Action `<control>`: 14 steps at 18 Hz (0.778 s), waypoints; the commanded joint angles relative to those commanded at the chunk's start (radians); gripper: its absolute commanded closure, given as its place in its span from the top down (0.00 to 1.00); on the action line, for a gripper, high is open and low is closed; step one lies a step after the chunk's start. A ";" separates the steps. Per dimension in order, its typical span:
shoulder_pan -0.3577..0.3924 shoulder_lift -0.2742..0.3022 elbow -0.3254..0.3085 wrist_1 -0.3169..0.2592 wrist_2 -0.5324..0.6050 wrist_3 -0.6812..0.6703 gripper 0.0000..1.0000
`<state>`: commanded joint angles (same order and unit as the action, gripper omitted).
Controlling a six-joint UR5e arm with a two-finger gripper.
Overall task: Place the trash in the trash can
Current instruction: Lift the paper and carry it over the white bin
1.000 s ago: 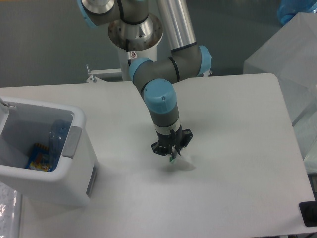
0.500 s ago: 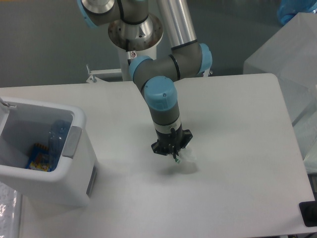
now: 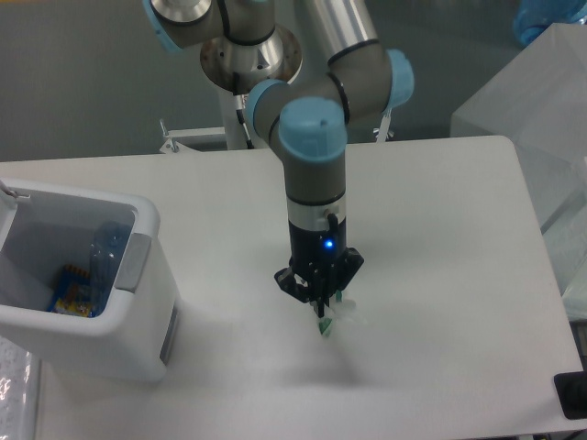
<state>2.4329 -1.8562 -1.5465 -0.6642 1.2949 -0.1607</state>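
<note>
The fingers (image 3: 323, 310) pinch a small crumpled wrapper (image 3: 336, 317), clear-white with green marks, hanging above the bench (image 3: 440, 275).

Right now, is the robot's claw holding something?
Gripper: closed on the wrapper, lifted off the table.

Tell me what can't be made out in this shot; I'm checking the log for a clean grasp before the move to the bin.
- Tool: its fingers are too small and dark to show how they close on the wrapper.
- Wrapper: partly hidden behind the tool, though it is clear of the table.
- Trash can: cut off by the left edge; the bottle inside is hazy, its lower part hidden.
</note>
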 joint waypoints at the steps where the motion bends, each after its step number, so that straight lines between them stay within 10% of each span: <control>1: -0.002 0.014 0.020 0.000 -0.020 -0.034 0.15; 14: -0.178 0.175 0.043 0.002 -0.151 0.074 0.16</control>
<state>2.2551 -1.6813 -1.5033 -0.6627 1.1443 -0.0863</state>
